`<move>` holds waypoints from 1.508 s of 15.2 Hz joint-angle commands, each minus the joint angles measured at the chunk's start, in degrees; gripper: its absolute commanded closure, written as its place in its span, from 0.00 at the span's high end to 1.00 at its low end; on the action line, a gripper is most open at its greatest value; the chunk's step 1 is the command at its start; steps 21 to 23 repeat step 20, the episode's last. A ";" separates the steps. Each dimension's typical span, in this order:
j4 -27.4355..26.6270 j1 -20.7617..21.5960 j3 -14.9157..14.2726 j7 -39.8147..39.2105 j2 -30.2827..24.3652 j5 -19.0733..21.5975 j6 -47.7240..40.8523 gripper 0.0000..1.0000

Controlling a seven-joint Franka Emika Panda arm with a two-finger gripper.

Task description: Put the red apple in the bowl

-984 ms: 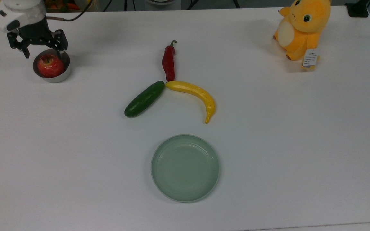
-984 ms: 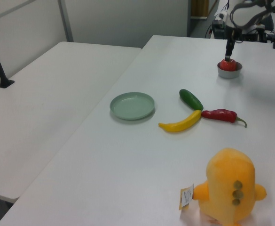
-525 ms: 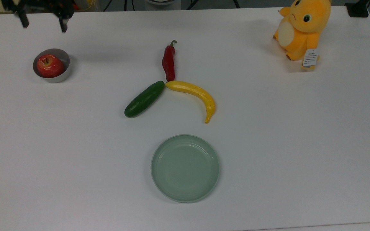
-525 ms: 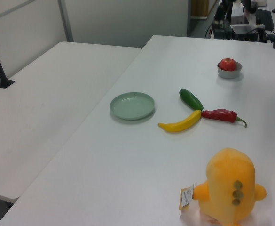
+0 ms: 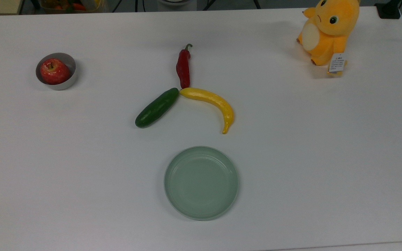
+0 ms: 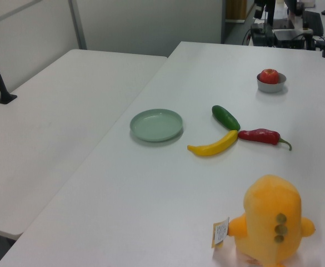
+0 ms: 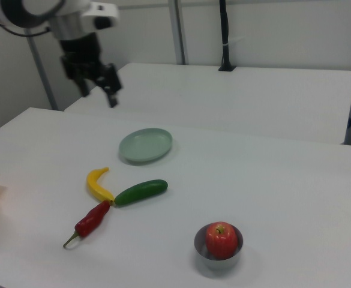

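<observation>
The red apple [image 5: 54, 70] sits inside the small light-grey bowl [image 5: 65, 84] near the top view's left edge, with its stem pointing up. The left view shows the apple [image 6: 269, 75] in the bowl [image 6: 271, 87] at the far right of the table. In the right view the apple [image 7: 222, 239] and bowl [image 7: 215, 263] are at the near edge. My gripper [image 7: 98, 95] hangs high in the right view's upper left, far from the bowl. It is open and holds nothing.
A red chili [image 5: 183, 67], a green cucumber [image 5: 156, 108] and a yellow banana [image 5: 213, 104] meet at the table's middle. A pale-green plate [image 5: 201, 182] lies in front of them. An orange plush toy [image 5: 328, 29] stands at the top view's upper right.
My gripper was open around the apple in the bowl, then lifted up and away, leaving the top view. The apple stayed in the bowl.
</observation>
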 commanded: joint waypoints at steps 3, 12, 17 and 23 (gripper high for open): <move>-0.55 7.84 -1.10 7.90 -0.55 0.78 -2.70 1.00; -0.55 8.91 -1.54 -5.73 6.65 0.34 6.85 1.00; -1.00 8.11 -1.63 -5.20 5.95 0.69 6.35 1.00; -1.08 8.11 -1.63 -5.20 5.95 0.69 6.44 1.00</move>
